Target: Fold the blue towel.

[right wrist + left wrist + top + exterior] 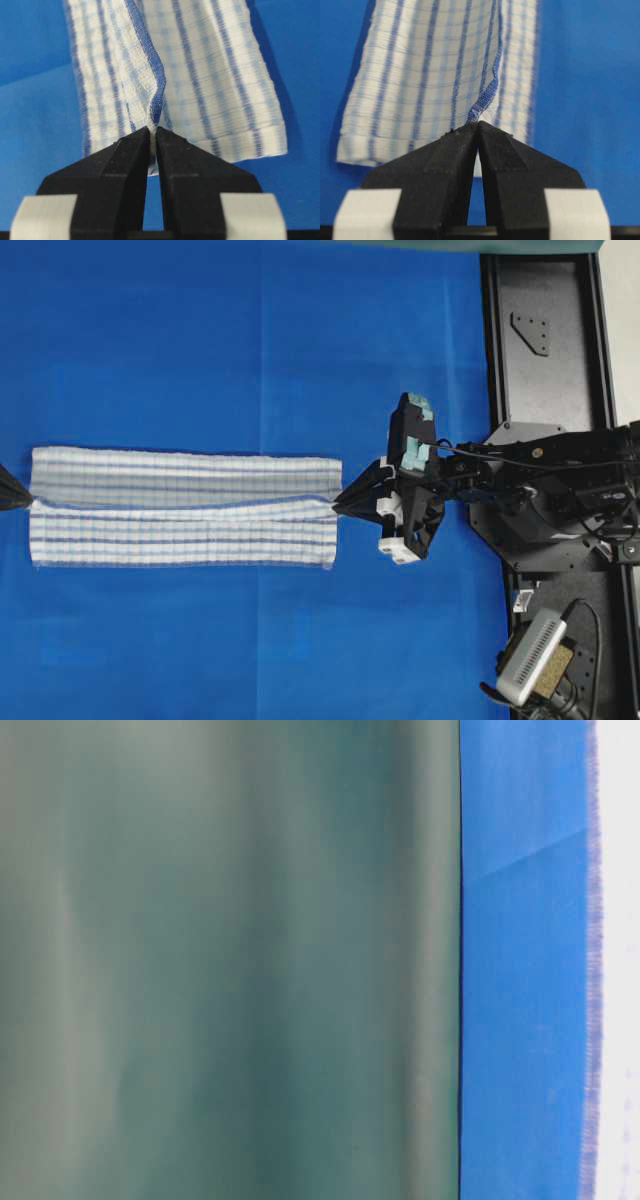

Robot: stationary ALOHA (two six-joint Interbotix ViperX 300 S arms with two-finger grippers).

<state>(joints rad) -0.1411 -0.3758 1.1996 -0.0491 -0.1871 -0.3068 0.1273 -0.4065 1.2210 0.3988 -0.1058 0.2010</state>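
Across the middle of the blue table cover (250,340), the blue towel (185,505) is lying stretched out as a long band from the far left edge of the overhead view to just left of centre. It is showing white cloth crossed by thin dark-blue and light-blue stripes. It is lying in two long halves, an upper and a lower one, with a seam-like crease running between them, and both ends of that crease are being pinched to a point.

On the right, the right arm (540,475) is reaching in level from its black base plate (545,310), with its wrist pointing left toward the cloth. The right gripper (340,503) is closing its black fingers (125,155) tightly on the towel's right end, and the wrist view is showing a puckered fold of fabric rising out from between the tips.

At the left edge, only the dark tip of the left gripper (12,490) is showing, with the rest of that arm out of view. Its fingers (495,145) are meeting at the tips and gripping the towel's left end, where a dark-blue stripe is bunching into the pinch.

Beside the right arm's base, a small grey box (530,655) is sitting near the bottom corner.

The table-level view is showing a blurred grey-green surface (230,960) beside a strip of the blue cover, with a white fringed cloth edge at the right.
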